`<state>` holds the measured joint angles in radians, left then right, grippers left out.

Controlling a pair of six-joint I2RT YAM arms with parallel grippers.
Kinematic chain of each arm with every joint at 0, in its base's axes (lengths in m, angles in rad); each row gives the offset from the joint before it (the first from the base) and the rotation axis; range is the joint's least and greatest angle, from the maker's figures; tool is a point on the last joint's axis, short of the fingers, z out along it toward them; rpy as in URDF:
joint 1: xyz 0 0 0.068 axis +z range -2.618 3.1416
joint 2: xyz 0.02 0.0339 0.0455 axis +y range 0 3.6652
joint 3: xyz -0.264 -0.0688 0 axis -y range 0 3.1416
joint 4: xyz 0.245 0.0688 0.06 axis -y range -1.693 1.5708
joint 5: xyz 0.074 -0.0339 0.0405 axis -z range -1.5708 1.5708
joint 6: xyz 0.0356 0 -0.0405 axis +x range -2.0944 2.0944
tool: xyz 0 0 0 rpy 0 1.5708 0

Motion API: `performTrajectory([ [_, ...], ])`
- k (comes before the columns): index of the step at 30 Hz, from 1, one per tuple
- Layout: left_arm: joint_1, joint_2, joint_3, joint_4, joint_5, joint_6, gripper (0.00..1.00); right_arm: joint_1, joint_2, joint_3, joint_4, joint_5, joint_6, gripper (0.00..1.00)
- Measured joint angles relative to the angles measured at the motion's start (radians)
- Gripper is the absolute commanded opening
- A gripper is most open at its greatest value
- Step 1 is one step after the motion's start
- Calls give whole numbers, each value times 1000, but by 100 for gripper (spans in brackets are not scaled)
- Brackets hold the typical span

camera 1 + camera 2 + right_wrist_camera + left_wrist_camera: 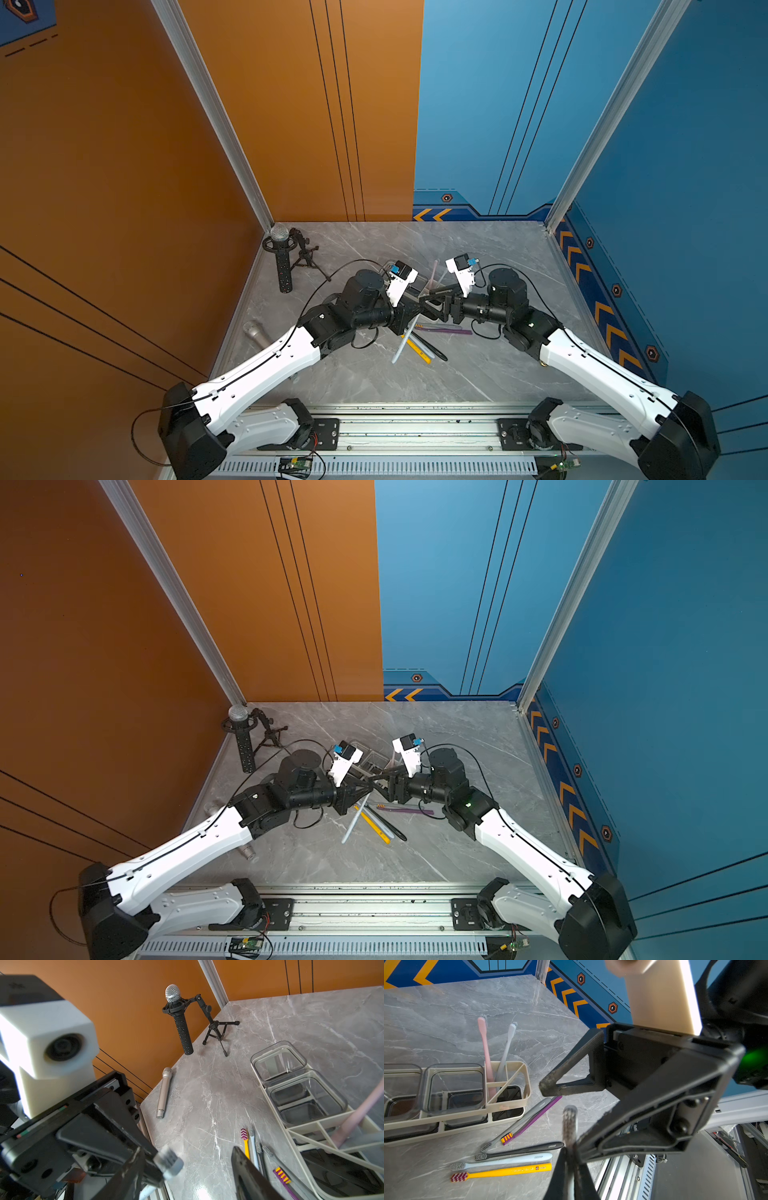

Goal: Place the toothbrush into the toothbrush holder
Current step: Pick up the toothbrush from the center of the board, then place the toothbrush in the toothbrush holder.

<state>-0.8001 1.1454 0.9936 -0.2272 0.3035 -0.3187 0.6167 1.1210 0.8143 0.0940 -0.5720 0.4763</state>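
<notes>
Lettering: a short word on the handles of the black brush point(521, 1150) (white) and the pale blue brush point(508, 1160) (dark grey), too blurred to read surely. The yellow brush point(508, 1172) bears red print and a small cross badge.

Left gripper point(568, 1154) is pinched tight on the toothbrush point(569, 1120), whose bristle head projects past the fingertips. It is at table centre, 6 o'clock of the toothbrush holder point(527, 1093) and not in it.

Right gripper point(428, 302) faces it, jaws spread, holding nothing.

Pink brush point(485, 1047) and grey brush point(508, 1043) stand in the holder's divided end.

Marble table point(498, 365) lies open from 12 to 5 o'clock. Microphone stand point(305, 257) occupies the 10 o'clock corner.
</notes>
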Motion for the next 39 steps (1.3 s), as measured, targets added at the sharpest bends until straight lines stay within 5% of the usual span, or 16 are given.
performTrajectory([
  [7,-12,6,0,44,16,-3,0,2,19,0,58,-1,35,48],
  [14,-11,11,-4,63,3,-2,0,11,27,0,102,-28,73,0],
  [23,-3,16,-32,101,-8,-12,0,13,43,1,103,-20,98,0],
  [26,-3,14,-48,119,-25,-20,25,14,43,8,76,4,90,0],
  [30,10,-39,-81,100,-122,-37,35,12,43,50,-51,121,21,0],
  [39,26,-175,-175,42,-314,-39,33,32,53,165,-155,436,-145,0],
])
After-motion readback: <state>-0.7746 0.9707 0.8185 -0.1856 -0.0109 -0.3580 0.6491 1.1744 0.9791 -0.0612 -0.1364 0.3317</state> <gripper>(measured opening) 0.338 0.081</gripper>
